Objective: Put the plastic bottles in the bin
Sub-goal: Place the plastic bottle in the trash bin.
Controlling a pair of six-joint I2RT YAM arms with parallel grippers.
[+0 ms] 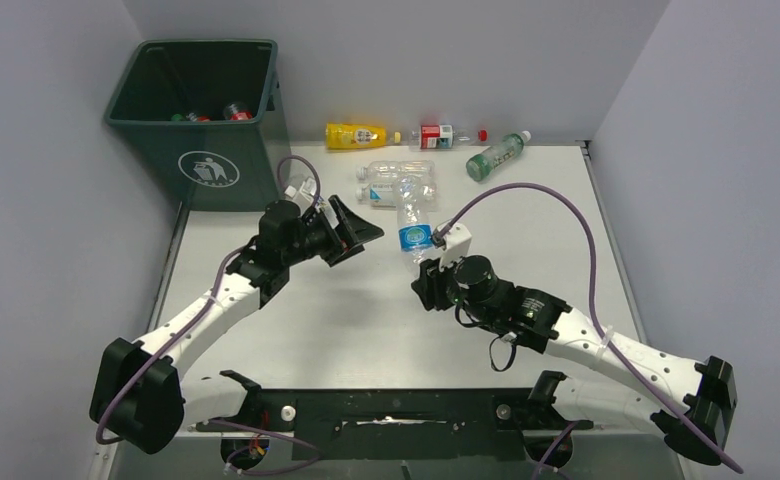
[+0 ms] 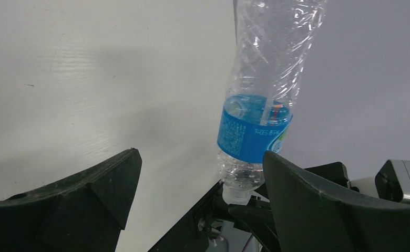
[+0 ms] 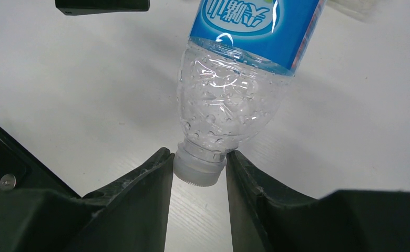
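Observation:
My right gripper (image 3: 198, 169) is shut on the white cap of a clear bottle with a blue label (image 3: 229, 100), seen from above near the table's middle (image 1: 415, 228). My right gripper (image 1: 432, 268) sits just below it. My left gripper (image 1: 364, 232) is open and empty, its jaws wide apart, pointing at that bottle (image 2: 258, 121) from the left. The dark green bin (image 1: 198, 118) stands at the far left with bottles inside. A clear bottle (image 1: 396, 183) lies behind the held one. Yellow (image 1: 356, 135), red-labelled (image 1: 436, 136) and green-labelled (image 1: 494, 156) bottles lie along the back.
Grey walls close in the table on the left, back and right. Purple cables loop over both arms (image 1: 536, 195). The bin's front corner is close to the left arm's wrist (image 1: 286, 225).

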